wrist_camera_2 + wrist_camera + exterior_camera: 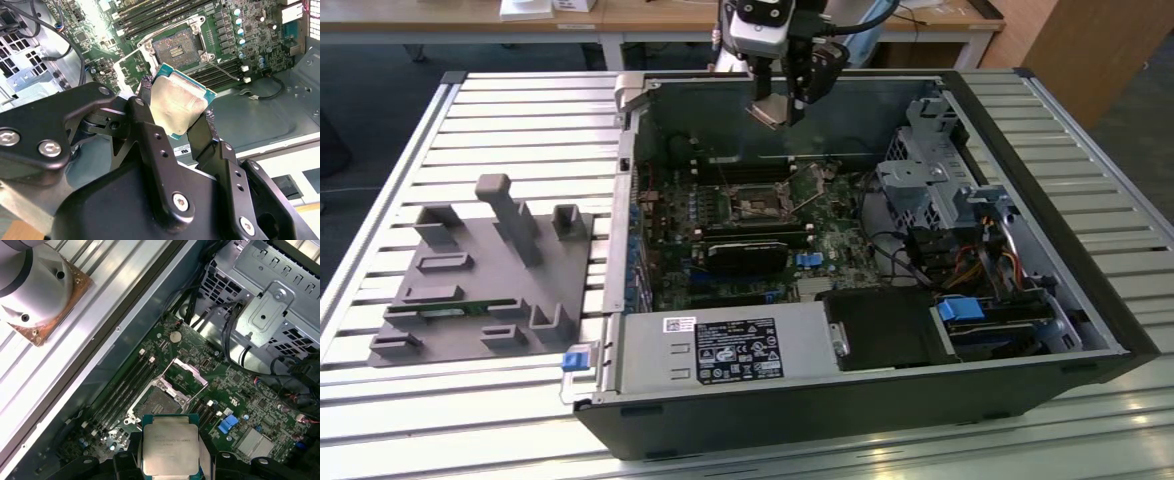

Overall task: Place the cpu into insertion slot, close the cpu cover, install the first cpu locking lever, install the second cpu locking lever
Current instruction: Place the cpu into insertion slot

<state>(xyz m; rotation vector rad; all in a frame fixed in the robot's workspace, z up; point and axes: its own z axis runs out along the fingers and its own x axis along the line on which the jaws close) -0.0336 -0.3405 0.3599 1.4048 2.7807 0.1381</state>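
My gripper (781, 108) hangs above the back of the open computer case, shut on the cpu (771, 110). In the second wrist view the cpu (180, 100), a flat silver-grey square chip, sits tilted between two black fingers (147, 115). The insertion slot (176, 47) lies beyond it on the green board, its dark centre uncovered. In the first wrist view the cpu (170, 445) hovers just short of the insertion slot (159, 405). The cpu cover (186, 374), a silver frame, stands swung open beside the slot. Thin wire levers (224, 70) lie loose next to the socket.
The insertion slot (754, 205) sits mid-board in the case, with long black memory slots (747, 240) beside it. A metal drive cage (934, 170) and cables fill the exterior view's right. On the exterior view's left, a grey fixture block (480, 270) rests on the slatted table (520, 120).
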